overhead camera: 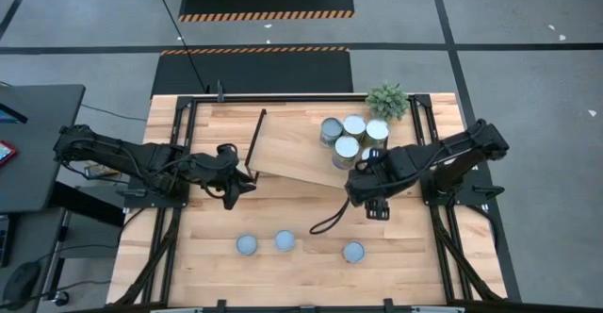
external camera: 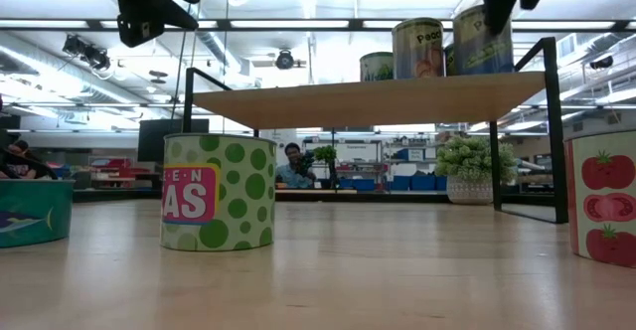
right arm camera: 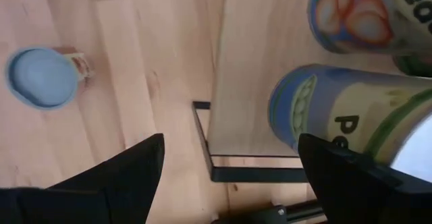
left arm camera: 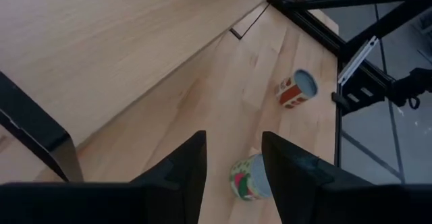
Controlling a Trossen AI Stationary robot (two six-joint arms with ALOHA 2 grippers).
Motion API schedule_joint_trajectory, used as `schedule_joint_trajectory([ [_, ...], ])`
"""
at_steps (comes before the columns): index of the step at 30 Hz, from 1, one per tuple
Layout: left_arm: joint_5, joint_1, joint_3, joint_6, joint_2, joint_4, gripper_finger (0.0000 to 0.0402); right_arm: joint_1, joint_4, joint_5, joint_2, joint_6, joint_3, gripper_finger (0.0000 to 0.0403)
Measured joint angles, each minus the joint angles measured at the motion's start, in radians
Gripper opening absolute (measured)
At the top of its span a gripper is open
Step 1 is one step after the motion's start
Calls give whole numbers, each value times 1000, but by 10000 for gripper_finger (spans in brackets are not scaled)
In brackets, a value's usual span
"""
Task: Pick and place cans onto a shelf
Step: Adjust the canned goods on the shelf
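The shelf (overhead camera: pixel 292 148), a light-wood board on black legs, stands at the table's far middle, and several cans (overhead camera: pixel 346 150) stand on its right end. Three cans stand on the tabletop near the front: one at the left (overhead camera: pixel 247 245), one beside it (overhead camera: pixel 285 240), one to the right (overhead camera: pixel 353 252). My right gripper (right arm camera: pixel 231 143) is open above the shelf's near right edge, with a pea-label can (right arm camera: pixel 337 113) close by one finger on the board. My left gripper (left arm camera: pixel 233 143) is mostly shut and empty above the table, left of the shelf (overhead camera: pixel 231 186).
A small potted plant (overhead camera: pixel 387 99) stands at the table's far right corner. A black cable (overhead camera: pixel 330 221) hangs from my right gripper. Black frame rails (overhead camera: pixel 174 153) run along both table sides. A person (external camera: pixel 291 164) shows far off in the room.
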State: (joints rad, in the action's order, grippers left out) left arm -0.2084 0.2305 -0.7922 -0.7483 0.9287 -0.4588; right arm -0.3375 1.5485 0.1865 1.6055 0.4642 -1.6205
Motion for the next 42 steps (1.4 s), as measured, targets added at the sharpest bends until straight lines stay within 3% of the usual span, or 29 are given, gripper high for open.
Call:
schedule_joint_trajectory([
  [11,1,3,0,1,0,6,149,57,-8,83,-5,-2,10,348],
  [25,4,2,0,3,0,7,148,65,-130,104,2,78,-16,348],
  [42,31,3,0,27,1,28,149,133,-208,154,47,-45,-16,348],
])
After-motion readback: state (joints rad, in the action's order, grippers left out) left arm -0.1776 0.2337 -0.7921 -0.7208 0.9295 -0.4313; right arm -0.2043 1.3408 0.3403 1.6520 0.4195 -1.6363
